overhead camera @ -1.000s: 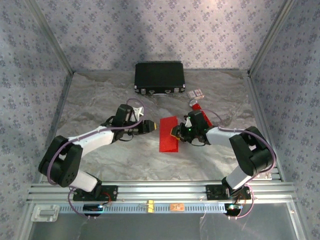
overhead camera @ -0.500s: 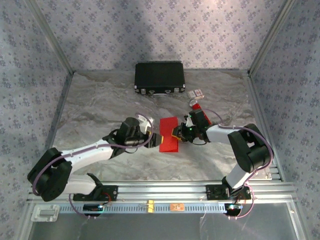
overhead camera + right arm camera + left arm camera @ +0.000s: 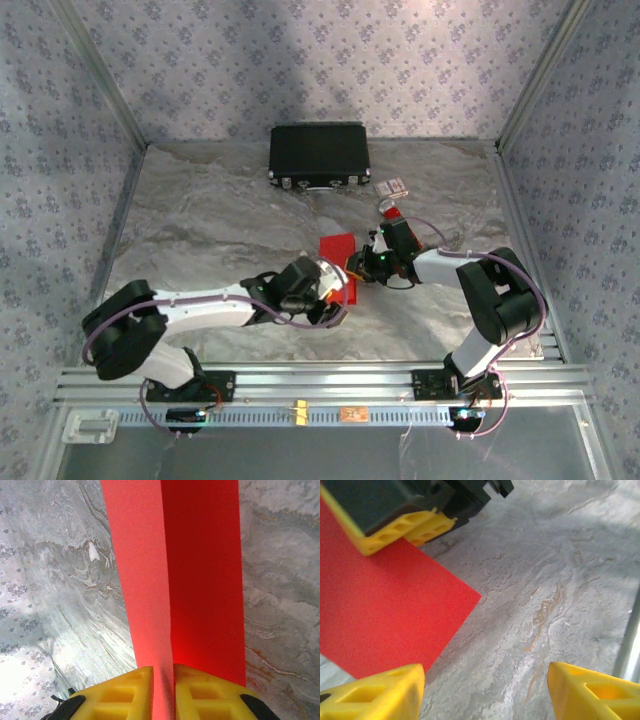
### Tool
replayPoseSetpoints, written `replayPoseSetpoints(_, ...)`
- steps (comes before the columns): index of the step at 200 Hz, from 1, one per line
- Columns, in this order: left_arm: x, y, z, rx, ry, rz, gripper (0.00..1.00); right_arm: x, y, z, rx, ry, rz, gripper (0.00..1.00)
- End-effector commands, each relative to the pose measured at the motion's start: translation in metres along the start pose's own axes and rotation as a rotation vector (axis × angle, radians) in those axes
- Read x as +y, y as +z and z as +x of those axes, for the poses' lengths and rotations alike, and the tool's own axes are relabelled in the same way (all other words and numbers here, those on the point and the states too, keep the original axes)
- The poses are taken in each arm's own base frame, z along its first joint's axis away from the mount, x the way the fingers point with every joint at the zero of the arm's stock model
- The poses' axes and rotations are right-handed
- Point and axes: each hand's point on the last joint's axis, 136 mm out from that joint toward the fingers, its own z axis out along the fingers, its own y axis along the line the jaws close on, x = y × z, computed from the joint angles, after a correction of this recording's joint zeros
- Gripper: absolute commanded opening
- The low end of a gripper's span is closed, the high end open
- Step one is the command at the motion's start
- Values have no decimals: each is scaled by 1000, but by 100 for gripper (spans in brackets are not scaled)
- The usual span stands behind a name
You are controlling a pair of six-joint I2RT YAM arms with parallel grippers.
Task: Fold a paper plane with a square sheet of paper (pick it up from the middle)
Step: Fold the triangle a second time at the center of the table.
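Note:
The square sheet of paper is bright red and lies mid-table, folded into a narrower strip. In the right wrist view the paper rises as two layers with a crease between them. My right gripper is shut on its near edge, at the sheet's right side from above. My left gripper hovers over the sheet's near end and hides part of it. Its jaws stand open over bare table, with the paper's corner just beside the left fingertip. The right gripper's yellow fingers rest on the sheet.
A black case sits at the back centre. A small white card and a red tube with a white end lie behind the right arm. Metal frame posts and patterned walls close in the marbled table.
My left arm swung toward the near side and right, ending over the sheet's near end with its jaws wider. The right gripper kept its pinch, and the sheet's near end is now partly hidden from above.

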Motion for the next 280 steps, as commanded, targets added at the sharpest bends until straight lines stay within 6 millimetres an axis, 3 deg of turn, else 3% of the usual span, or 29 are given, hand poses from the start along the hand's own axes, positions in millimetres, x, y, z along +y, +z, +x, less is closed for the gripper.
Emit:
replayPoseSetpoints(1, 3, 7, 5, 63, 130, -113, 68, 9, -4, -2, 6, 1, -27, 16)
replayPoseSetpoints(43, 9, 16, 11, 108, 269, -270, 72, 8, -2, -2, 9, 13, -31, 14)
replayPoseSetpoints(123, 20, 30, -6, 92, 323, -395, 72, 9, -3, -2, 8, 18, -26, 14)
replayPoseSetpoints(173, 21, 35, -3, 88, 338, -392, 59, 10, -4, -3, 9, 22, -30, 14)
replayPoseSetpoints(191, 23, 37, -1, 93, 335, -404, 48, 10, -4, -3, 9, 23, -29, 14)
replayPoseSetpoints(224, 23, 37, -2, 80, 336, -403, 44, 9, -4, -2, 10, 23, -26, 14)
replayPoseSetpoints(280, 24, 41, -6, 79, 354, -412, 46, 9, -4, -2, 9, 26, -26, 14)
